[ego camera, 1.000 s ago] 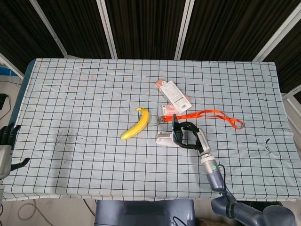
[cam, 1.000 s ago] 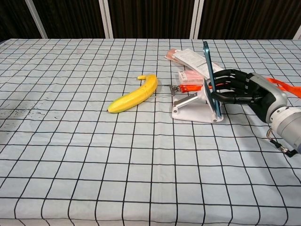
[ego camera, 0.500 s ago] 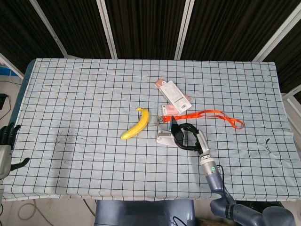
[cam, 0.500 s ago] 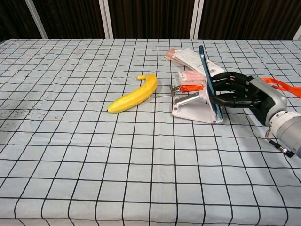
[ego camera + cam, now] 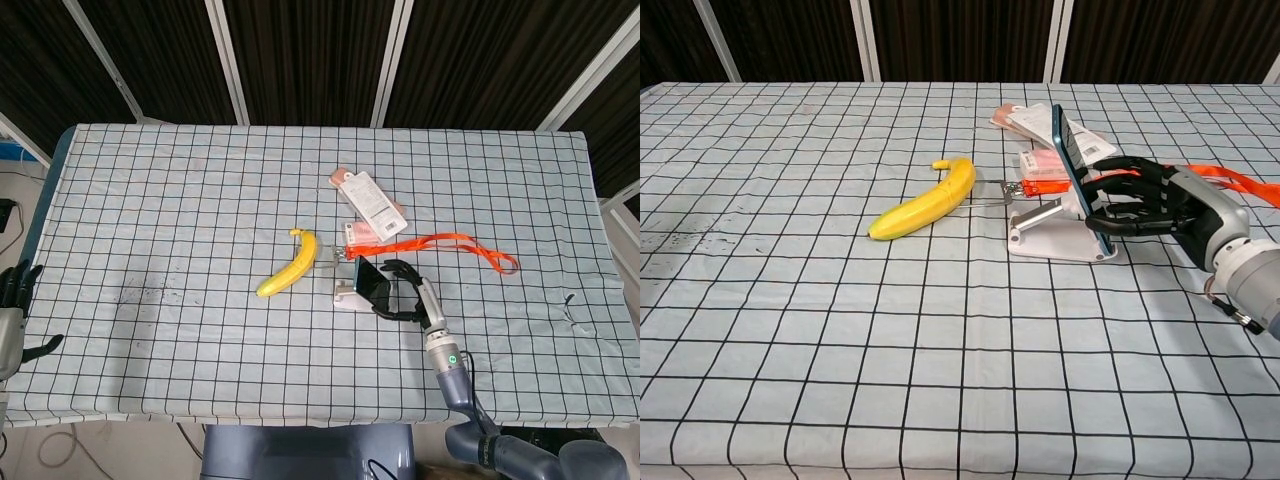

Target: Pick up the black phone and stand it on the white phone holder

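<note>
The right robot hand (image 5: 1145,205), opening, rests against the black phone (image 5: 1078,180), which leans tilted on the white phone holder (image 5: 1055,236) right of the counter's (image 5: 150,200) middle. The left robot hand (image 5: 14,300) hangs open off the left edge.

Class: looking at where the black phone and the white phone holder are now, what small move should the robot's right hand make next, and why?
Probably ease the fingers open and draw the right hand back gently. The black phone already leans tilted on the white phone holder, its lower edge at the lip, with the hand against it.

right hand (image 5: 1145,200) resting against black phone (image 5: 1076,172), leaning on white phone holder (image 5: 1055,238)
</note>
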`<act>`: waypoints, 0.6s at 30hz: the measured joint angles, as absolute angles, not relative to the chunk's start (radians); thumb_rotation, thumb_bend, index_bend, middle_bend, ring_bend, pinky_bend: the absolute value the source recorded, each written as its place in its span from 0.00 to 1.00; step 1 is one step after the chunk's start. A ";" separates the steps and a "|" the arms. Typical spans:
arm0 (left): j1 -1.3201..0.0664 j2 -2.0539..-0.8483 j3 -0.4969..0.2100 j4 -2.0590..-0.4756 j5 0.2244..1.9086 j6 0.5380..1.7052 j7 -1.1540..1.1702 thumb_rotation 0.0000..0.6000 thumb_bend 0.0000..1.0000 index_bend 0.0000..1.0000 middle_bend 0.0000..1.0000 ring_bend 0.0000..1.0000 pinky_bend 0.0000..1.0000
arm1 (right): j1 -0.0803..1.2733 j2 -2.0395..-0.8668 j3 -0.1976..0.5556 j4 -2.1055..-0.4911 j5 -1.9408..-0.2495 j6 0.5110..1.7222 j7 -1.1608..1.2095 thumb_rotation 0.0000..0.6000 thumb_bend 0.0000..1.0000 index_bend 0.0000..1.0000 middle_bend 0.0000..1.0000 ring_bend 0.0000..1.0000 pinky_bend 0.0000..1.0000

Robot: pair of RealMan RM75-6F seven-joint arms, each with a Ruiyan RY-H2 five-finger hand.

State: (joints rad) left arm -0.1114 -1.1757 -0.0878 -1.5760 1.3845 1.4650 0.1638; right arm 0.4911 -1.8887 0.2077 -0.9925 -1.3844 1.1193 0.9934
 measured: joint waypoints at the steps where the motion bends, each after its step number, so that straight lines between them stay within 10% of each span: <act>1: -0.111 -1.176 -0.088 -1.576 1.385 1.465 0.163 1.00 0.00 0.00 0.00 0.00 0.00 | 0.490 -1.889 0.208 -0.994 -1.384 1.121 0.989 1.00 0.02 0.10 0.16 0.07 0.16; 5: -0.111 -1.176 -0.088 -1.576 1.385 1.466 0.161 1.00 0.00 0.00 0.00 0.00 0.00 | 0.484 -1.884 0.206 -1.003 -1.381 1.121 0.975 1.00 0.00 0.00 0.01 0.01 0.15; 18: -0.109 -1.174 -0.088 -1.580 1.405 1.481 0.134 1.00 0.00 0.00 0.00 0.00 0.00 | 0.453 -1.818 0.183 -1.089 -1.397 1.152 0.879 1.00 0.00 0.00 0.00 0.00 0.14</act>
